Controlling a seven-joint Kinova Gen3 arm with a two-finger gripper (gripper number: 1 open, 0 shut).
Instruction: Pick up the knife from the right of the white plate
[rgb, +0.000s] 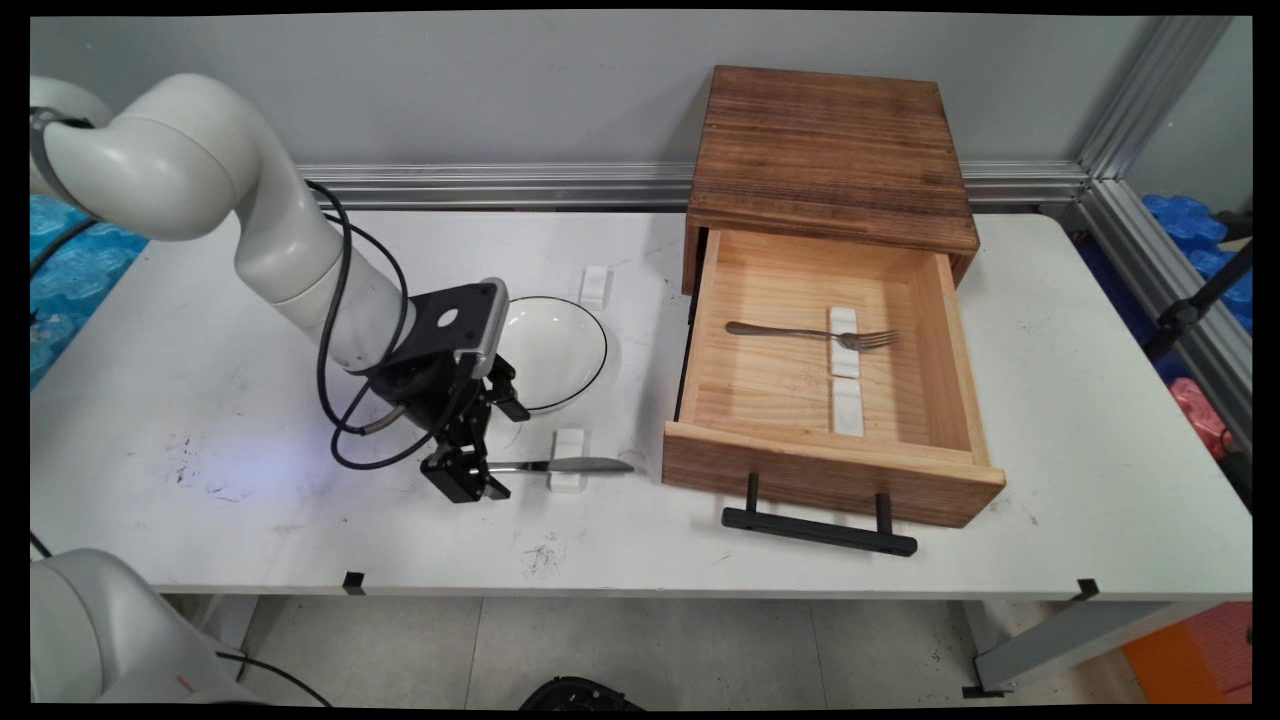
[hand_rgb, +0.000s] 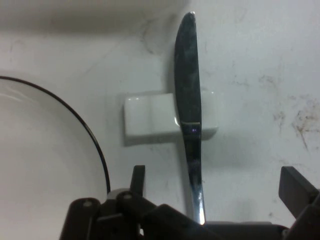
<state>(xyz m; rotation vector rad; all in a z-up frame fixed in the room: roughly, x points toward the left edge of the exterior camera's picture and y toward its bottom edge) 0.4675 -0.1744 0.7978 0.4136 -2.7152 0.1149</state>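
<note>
We list 1 white table (rgb: 200, 400), the surface on which every item below stands.

1 wooden cabinet (rgb: 830, 150), well to the tool's far side past the knife tip, with its drawer (rgb: 830, 470) pulled fully out; a black bar handle (rgb: 818, 528) runs along the drawer front. Inside the drawer we count 1 metal fork (rgb: 810, 332) lying across the middle of 1 white rest (rgb: 844, 340), and a 2nd white rest (rgb: 848, 405) lying bare just beside the first.

1 white bowl (rgb: 555, 350) with a thin dark rim, just beside the tool on its wall side; in the hand view its rim curves along the left of the fingers.

1 black two-finger gripper (rgb: 468, 485), lowered to the table surface at the handle end of the knife. Its jaws stand apart, 1 finger (hand_rgb: 137, 180) on the bowl side and the other (hand_rgb: 295, 192) on the opposite side, with the handle running between them. We cannot tell from either view whether the pads touch the metal; nothing appears clamped.

1 table knife (rgb: 570, 465), extending straight away from the tool, blade tip pointing toward the drawer. Its middle lies across 1 small white knife rest (rgb: 567, 460), directly ahead of the fingers.

1 further white rest (rgb: 595, 285), bare, beyond the bowl near the wall.
</note>
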